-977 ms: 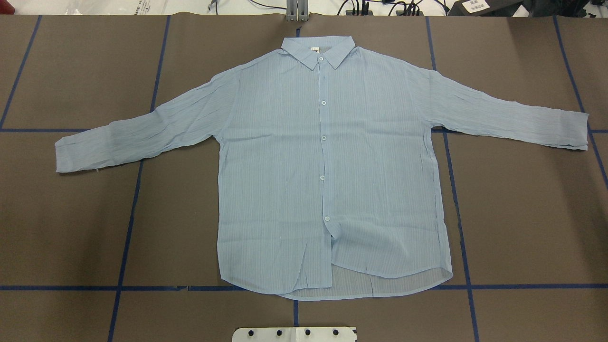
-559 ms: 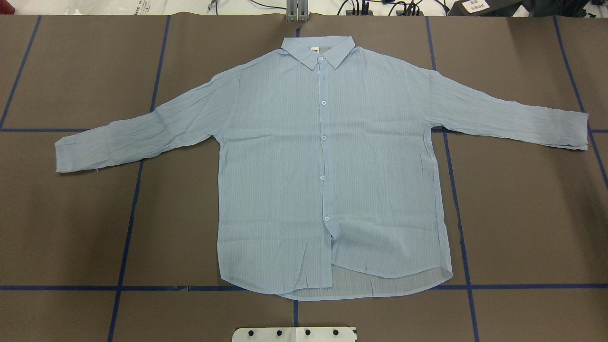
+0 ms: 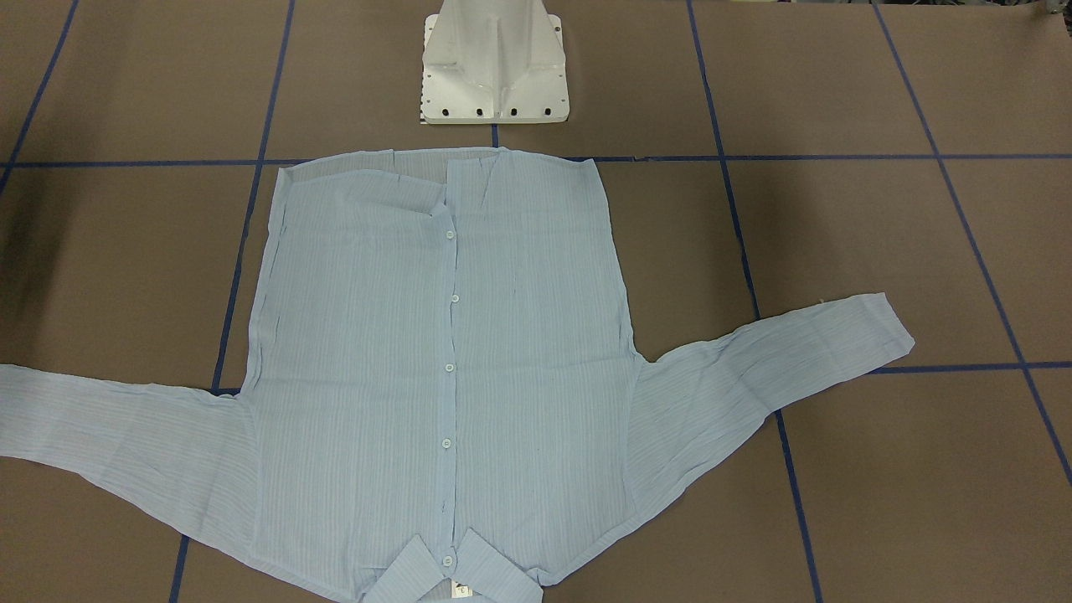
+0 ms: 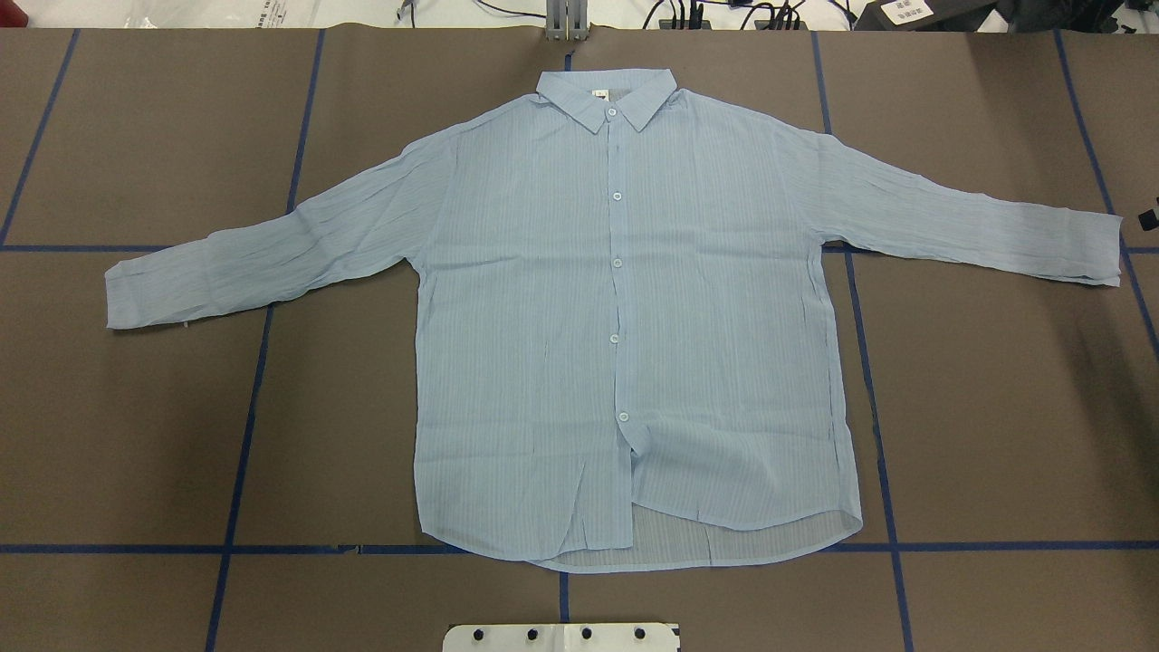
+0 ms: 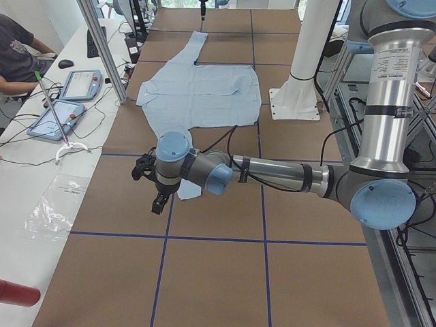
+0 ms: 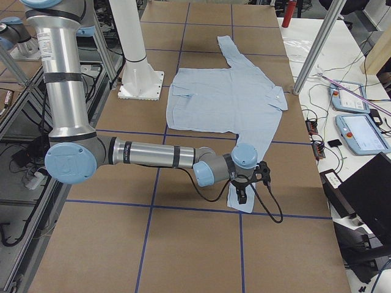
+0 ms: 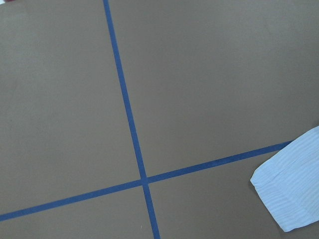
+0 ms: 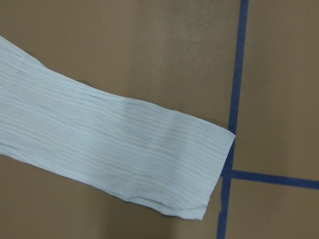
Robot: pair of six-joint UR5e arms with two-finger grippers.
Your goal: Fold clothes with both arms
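The thin light-blue striped long-sleeved shirt (image 4: pixel 625 317) lies flat, its sleeves spread left and right. The left gripper (image 5: pixel 159 204) and the right gripper (image 6: pixel 241 196) hang by its sleeve ends. I cannot tell how far open either one is.

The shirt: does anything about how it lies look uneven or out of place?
The shirt lies flat and buttoned. Only the hem is uneven: below the lowest button the front panels part, and one sits shorter, showing the back layer.

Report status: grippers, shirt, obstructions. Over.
Left gripper beside one cuff, right gripper over the other; open or shut unreadable. Shirt flat, unfolded. Nothing seen on it.
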